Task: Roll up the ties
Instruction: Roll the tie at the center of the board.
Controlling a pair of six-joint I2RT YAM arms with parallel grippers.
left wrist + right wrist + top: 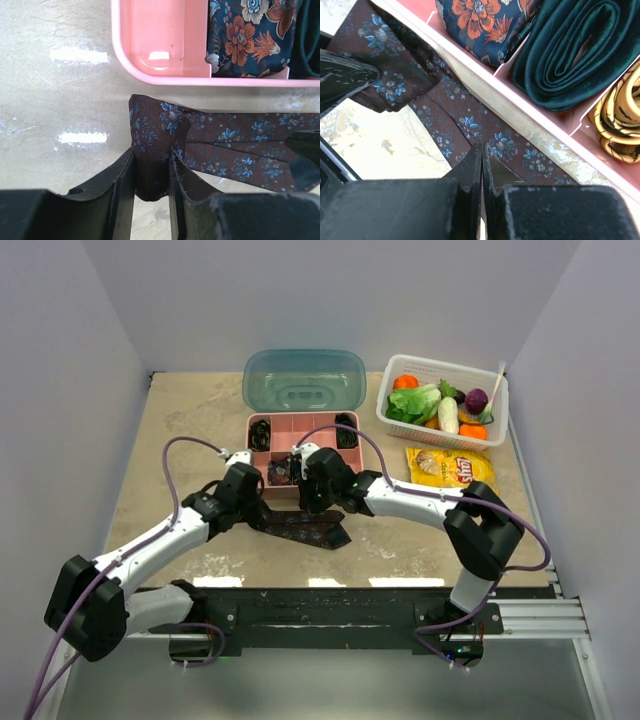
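A dark maroon tie with small blue flowers lies on the table just in front of the pink box. My left gripper is shut on its folded end, the fabric bunched between the fingers. My right gripper is shut, its tips together on the flat band of the same tie, a short way from the left one. In the box lie rolled ties: a floral navy one, a dark green one and a gold one.
The box's teal lid stands open behind it. A white basket of toy vegetables and a yellow chips bag sit at the right. The box's front wall runs close beside both grippers.
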